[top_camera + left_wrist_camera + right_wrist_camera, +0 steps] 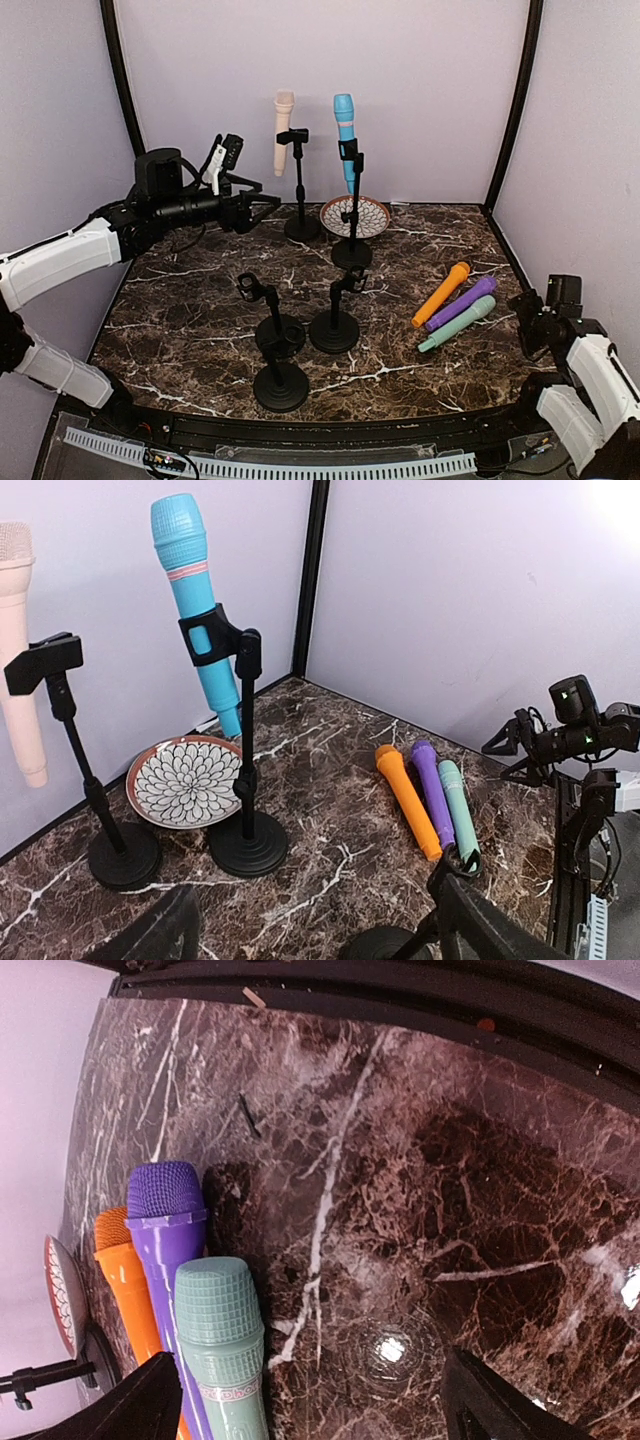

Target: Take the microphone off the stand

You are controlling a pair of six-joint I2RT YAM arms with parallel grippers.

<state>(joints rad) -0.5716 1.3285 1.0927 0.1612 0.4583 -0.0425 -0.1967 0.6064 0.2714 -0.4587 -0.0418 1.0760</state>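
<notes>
From above, your left fingers (262, 197) hovered just left of the beige microphone (284, 130), which was clipped in its stand (299, 190) at the back of the worktop (200, 290). Your left wrist view showed those fingers (150, 932) spread, with the microphone (15, 680) ahead and untouched. Your right wrist view showed the right fingers (130, 1405) spread beside three loose microphones (222, 1360).

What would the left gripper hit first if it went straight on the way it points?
Probably the blue microphone's stand, slightly left of its line; the left gripper might slip past, since depth is unclear.

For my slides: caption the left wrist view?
Blue microphone and cream microphone clipped in stands by a patterned plate; three microphones lie on the table.
</notes>
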